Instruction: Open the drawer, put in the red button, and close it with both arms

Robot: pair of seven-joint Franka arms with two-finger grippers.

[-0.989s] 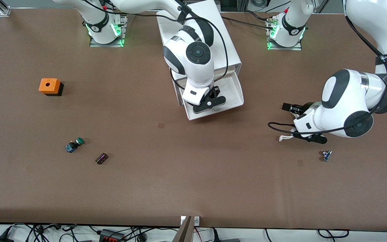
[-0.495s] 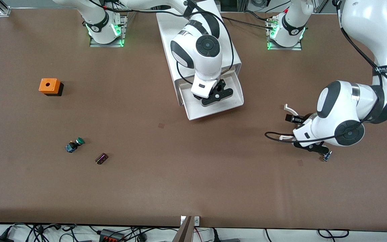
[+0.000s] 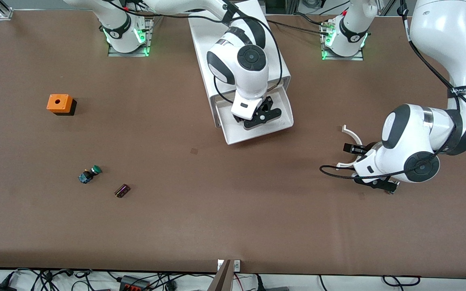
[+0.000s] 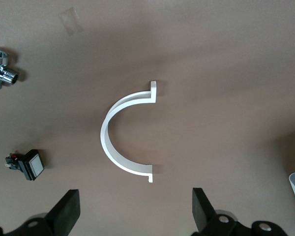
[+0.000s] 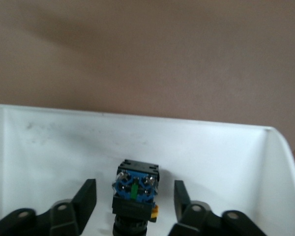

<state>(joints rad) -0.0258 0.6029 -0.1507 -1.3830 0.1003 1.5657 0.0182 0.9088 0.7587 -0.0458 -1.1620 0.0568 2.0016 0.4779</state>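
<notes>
The white cabinet [image 3: 237,36] has its drawer [image 3: 257,136] pulled open. My right gripper [image 3: 259,116] is open inside the drawer. In the right wrist view a button's dark blue-black body [image 5: 135,192] lies on the drawer floor [image 5: 54,162] between the open fingers [image 5: 86,199], apart from both. Its cap is out of view, so I cannot see its colour. In the front view the gripper hides it. My left gripper [image 3: 378,184] is open and empty, well above the table toward the left arm's end [image 4: 135,211].
A white C-shaped bracket [image 3: 351,135] [image 4: 119,147] lies beside the left gripper. A small square white-faced switch [image 4: 28,164] and a metal fitting [image 4: 2,73] lie nearby. An orange box [image 3: 60,104], a green-capped button [image 3: 90,173] and a small dark block [image 3: 122,190] lie toward the right arm's end.
My right gripper has moved from the drawer's front edge to over its floor. My left gripper has shifted over a small part on the table, uncovering the white bracket.
</notes>
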